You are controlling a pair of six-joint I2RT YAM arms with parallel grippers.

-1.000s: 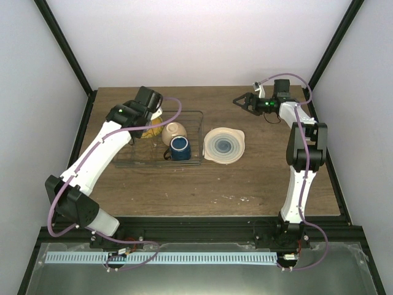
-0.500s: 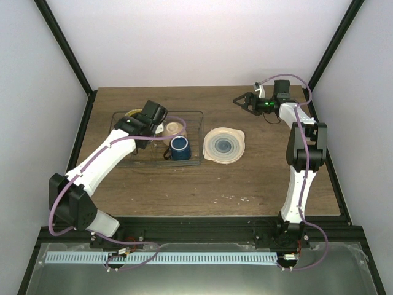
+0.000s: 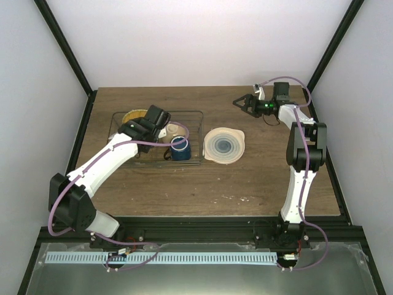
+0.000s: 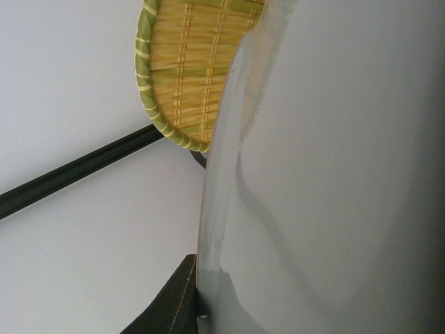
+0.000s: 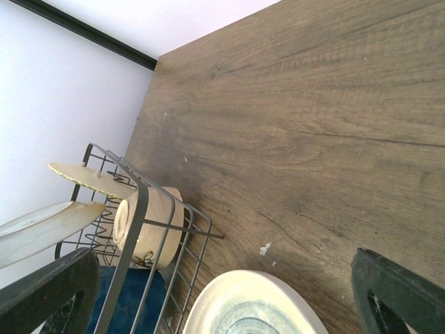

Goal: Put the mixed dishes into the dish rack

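The desk (image 3: 258, 178) is a dark brown wood-grain board. Two things lie directly on it. The wire dish rack (image 3: 126, 158) sits under the left hand (image 3: 166, 128). The opaque cream plate (image 3: 224, 145) with blue-grey rings lies flat just beside the rack, nearer the arm bases than the right hand (image 3: 239, 102) and apart from it. A few pale specks (image 3: 239, 198) dot the bare wood nearer still.

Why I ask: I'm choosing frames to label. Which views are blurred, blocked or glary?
Top external: evenly lit, sharp, no hard shadows or glare. Left wrist: a featureless pale surface close to the lens fills most of the frame; the yellow woven plate behind is crisp. Right wrist: table grain and dish rack are sharp; the right pincer, dark at the bottom corners, is soft.
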